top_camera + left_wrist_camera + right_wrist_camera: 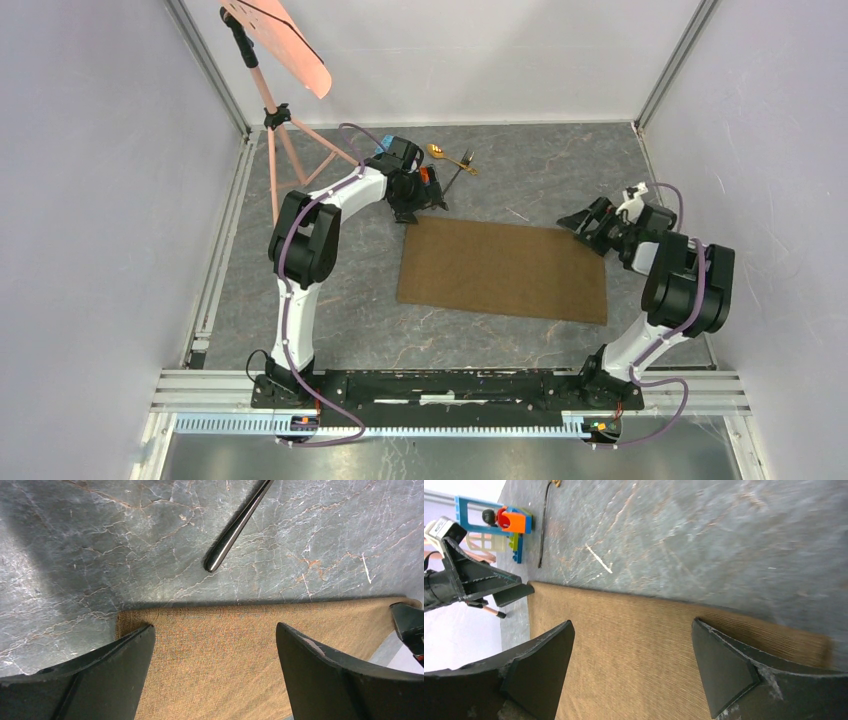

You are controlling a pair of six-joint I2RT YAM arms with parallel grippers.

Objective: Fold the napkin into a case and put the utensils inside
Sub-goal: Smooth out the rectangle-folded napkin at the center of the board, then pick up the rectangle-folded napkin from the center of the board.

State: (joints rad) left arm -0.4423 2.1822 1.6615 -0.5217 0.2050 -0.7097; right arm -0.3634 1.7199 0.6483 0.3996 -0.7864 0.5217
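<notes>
The brown napkin (503,268) lies flat in the middle of the table. My left gripper (412,212) is open over its far left corner (210,665), fingers astride the cloth. My right gripper (583,227) is open over its far right corner (624,655). The gold spoon (441,153) and the thin dark fork (460,170) lie crossed on the table just beyond the napkin's far edge. The fork's handle end shows in the left wrist view (235,527) and as a thin dark line in the right wrist view (543,525).
A pink stand (285,130) with a tilted panel rises at the far left. Colourful toy blocks (504,525) sit beside the left gripper near the fork. White walls close in the dark marbled table (540,170) on three sides.
</notes>
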